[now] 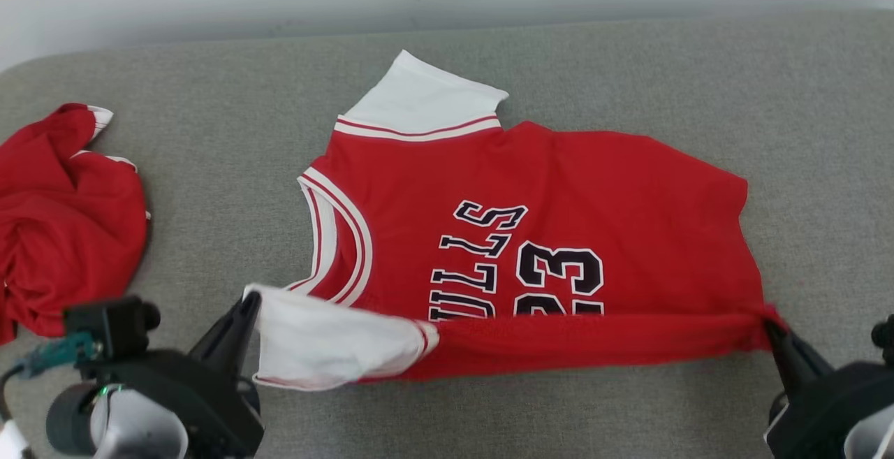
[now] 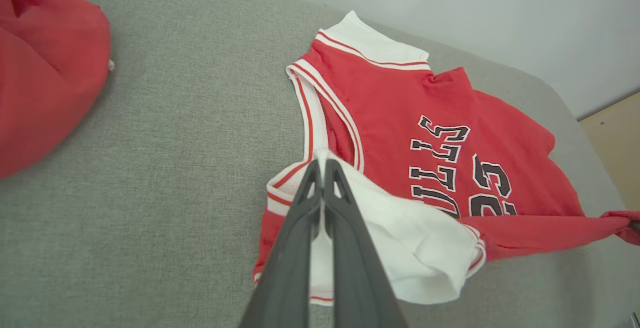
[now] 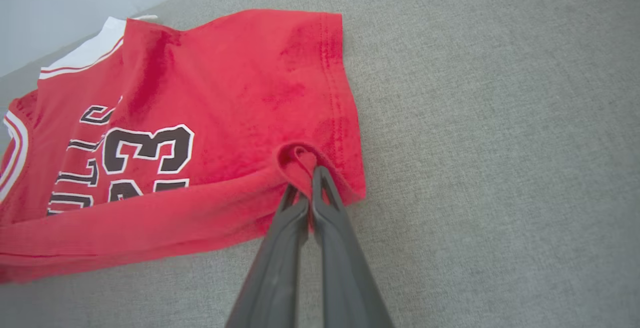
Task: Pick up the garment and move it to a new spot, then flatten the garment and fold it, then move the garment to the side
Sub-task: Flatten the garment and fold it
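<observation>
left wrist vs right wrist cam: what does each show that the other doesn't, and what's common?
Left wrist, not right wrist: the left gripper shut on the jersey at its near white sleeve, and a second red garment bunched at the upper left.
Right wrist, not left wrist: the right gripper shut on the bunched red hem corner, plus the hem stitching.
Both: the jersey with its 23, the grey cushion, the pale wall.

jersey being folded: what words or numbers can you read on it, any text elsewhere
"ULLS": black lettering on the red jersey, lying sideways; any letter before it is hidden under the fold.
"23": black number beside it on the same jersey, partly under the fold.
No readable text on the crumpled red garment.
</observation>
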Available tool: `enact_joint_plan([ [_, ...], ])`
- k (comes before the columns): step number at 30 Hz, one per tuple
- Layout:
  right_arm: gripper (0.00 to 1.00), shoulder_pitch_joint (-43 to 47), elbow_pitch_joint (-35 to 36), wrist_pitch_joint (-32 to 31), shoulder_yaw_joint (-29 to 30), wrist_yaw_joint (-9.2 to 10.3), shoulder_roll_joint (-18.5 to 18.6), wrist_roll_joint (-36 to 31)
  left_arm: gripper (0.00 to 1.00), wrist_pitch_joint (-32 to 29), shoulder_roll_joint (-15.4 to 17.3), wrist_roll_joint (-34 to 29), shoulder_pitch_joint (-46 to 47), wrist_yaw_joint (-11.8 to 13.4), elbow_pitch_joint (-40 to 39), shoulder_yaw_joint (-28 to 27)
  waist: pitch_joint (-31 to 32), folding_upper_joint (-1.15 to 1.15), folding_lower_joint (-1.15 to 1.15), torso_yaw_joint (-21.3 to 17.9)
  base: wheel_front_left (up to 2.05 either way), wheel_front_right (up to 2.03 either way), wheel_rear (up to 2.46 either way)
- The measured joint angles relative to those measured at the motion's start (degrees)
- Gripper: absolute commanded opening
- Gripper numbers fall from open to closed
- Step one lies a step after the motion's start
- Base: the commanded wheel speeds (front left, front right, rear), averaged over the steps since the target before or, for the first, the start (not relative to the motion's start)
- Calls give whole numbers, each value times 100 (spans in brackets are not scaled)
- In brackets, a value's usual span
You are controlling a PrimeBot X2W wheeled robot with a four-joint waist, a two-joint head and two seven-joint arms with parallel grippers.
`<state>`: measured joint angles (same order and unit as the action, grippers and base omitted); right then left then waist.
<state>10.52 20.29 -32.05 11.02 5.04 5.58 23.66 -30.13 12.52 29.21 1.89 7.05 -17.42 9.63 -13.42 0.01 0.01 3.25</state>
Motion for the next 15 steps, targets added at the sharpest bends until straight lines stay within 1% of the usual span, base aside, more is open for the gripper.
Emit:
enact_joint_plan([
  [6, 0, -688, -111, -130, -111, -1, 27, 105, 0, -97, -200, -115, 726, 1, 485, -12, -217, 0, 0, -67, 0, 0, 0],
  [8, 0, -985, -238, -175, -178, -1, 69, 105, 0, -104, -298, -286, 1042, 7, 738, -58, -339, 0, 0, -85, 0, 0, 0],
  [12, 0, -1170, -438, -218, -174, 0, 105, 105, 0, -92, -433, -397, 1541, 7, 1124, -56, -480, 0, 1, -73, 0, 0, 0],
  [15, 0, -1322, -650, -231, -226, 0, 114, 103, 0, -48, -445, -521, 1751, 7, 1408, -89, -547, 0, 1, -37, 0, 0, 0],
])
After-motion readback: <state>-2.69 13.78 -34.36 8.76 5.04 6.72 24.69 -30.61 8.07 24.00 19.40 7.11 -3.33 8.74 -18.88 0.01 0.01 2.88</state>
